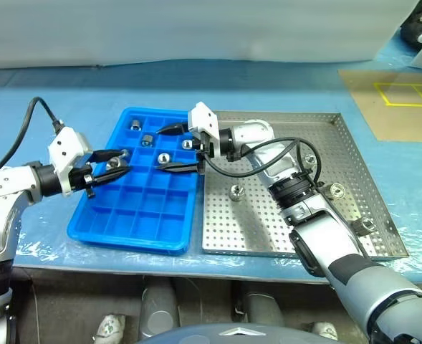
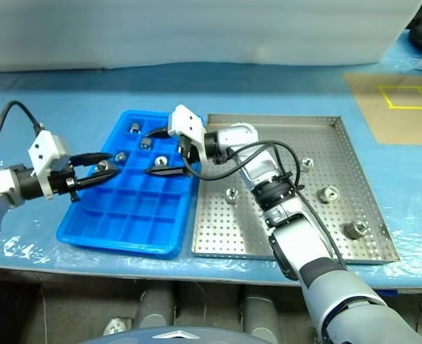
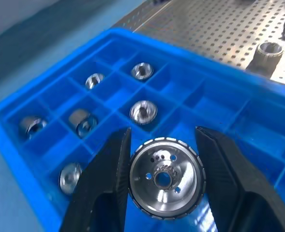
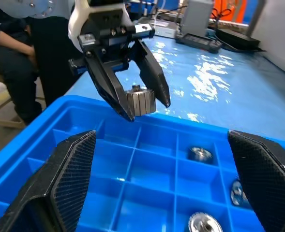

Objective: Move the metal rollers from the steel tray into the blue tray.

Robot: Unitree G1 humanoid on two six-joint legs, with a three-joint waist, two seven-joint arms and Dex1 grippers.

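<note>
A: Where does the left hand (image 1: pixel 122 164) stand?

B: It hangs over the left side of the blue tray (image 1: pixel 117 229), fingers clamped on one roller (image 3: pixel 164 178). The roller sits flat-faced between the two pads, hole toward the wrist, and the grip looks centred.

A: And the right hand (image 1: pixel 176 148)?

B: It is spread wide, with nothing between the fingers, above the far right part of the same tray and pointing left toward the other hand. The two are near each other but apart.

A: So what makes a good drop?

B: I'd pick a free compartment first. Several of the far cells already have rollers in them (image 1: pixel 135 126), while the near rows look bare. The held roller should come straight over one bare cell, low, before the fingers part, so it can't bounce across a divider.

A: Any risk from the right hand?

B: Crowding, I think. If it lingers over the tray, the arms could brush. Better that it swings back to the steel tray (image 1: pixel 339 119) on the right, where more rollers (image 1: pixel 235 191) lie scattered on the holed floor, well apart from one another.

A: And the table?

B: The table (image 1: pixel 67 93) is covered in blue sheet, and both trays sit side by side on it, touching or nearly so.
</note>
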